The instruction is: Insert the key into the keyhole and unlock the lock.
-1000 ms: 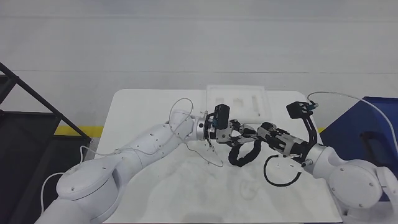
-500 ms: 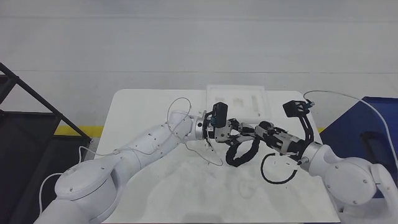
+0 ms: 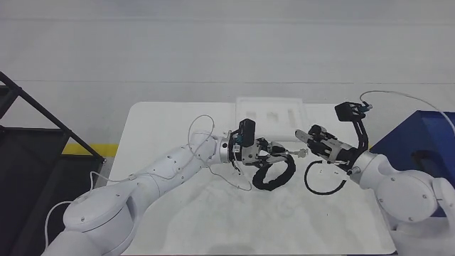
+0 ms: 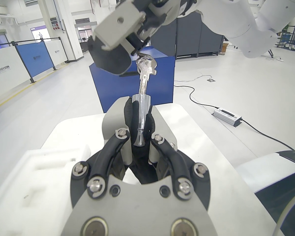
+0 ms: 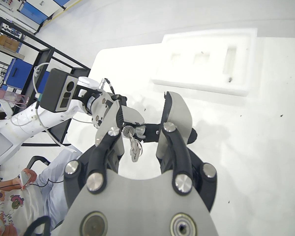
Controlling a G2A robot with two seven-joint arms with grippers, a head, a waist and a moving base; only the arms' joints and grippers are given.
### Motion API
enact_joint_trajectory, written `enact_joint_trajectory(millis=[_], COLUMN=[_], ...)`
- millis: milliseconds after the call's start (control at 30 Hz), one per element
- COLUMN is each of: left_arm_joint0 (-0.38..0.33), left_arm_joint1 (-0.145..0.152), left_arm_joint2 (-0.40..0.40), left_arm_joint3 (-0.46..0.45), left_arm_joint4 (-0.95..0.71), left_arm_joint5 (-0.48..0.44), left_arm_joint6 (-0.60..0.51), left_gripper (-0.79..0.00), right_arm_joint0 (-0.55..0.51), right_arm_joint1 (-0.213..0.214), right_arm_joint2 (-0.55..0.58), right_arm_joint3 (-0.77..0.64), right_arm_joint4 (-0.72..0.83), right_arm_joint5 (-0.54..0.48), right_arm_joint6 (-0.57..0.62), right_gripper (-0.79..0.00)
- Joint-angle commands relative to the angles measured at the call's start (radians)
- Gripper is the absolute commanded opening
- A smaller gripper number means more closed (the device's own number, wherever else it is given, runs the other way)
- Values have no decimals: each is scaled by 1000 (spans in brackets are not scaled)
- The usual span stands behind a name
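Clamping the lock (image 4: 141,110), the left gripper (image 4: 139,119) is bracing it, key (image 4: 144,77) sitting in its keyhole (image 5: 127,130); the right gripper (image 5: 141,109) is gaping wide beside the key, probably needing a square pinch before twisting.

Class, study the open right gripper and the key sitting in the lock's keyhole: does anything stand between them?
Nothing visible does. The key stands out of the lock cylinder held in the left gripper, and the open right gripper faces the key's head directly, with no other object in the gap.
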Motion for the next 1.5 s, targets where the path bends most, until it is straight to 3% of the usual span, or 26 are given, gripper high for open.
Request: enact_joint_trajectory(millis=[0,200,467,700,1467], left_arm_joint0=[1,-4,-3,-7,-20], left_arm_joint1=[5,23,35,23,-36], left_arm_joint2=[-1,-11,-42,-69,-70], left_arm_joint3=[3,-7,-19,-15,17], left_arm_joint4=[-12,-45,-96,-114,-42], left_arm_joint5=[-8,-48,-117,-187,-187], left_arm_joint6=[-8,-48,-117,-188,-188], left_gripper=[-785,-785,-785,-785,-785], right_arm_joint0=[1,-25,-69,-86,-65], right_arm_joint1=[4,21,36,40,45], right_arm_joint2=[11,53,66,21,-78], right_arm_joint3=[3,29,16,-32,-79], right_arm_joint4=[-7,-23,-105,-179,-219], right_arm_joint5=[-88,-361,-587,-624,-569], right_arm_joint6=[17,125,165,153,171], right_gripper=[0,0,0,0,0])
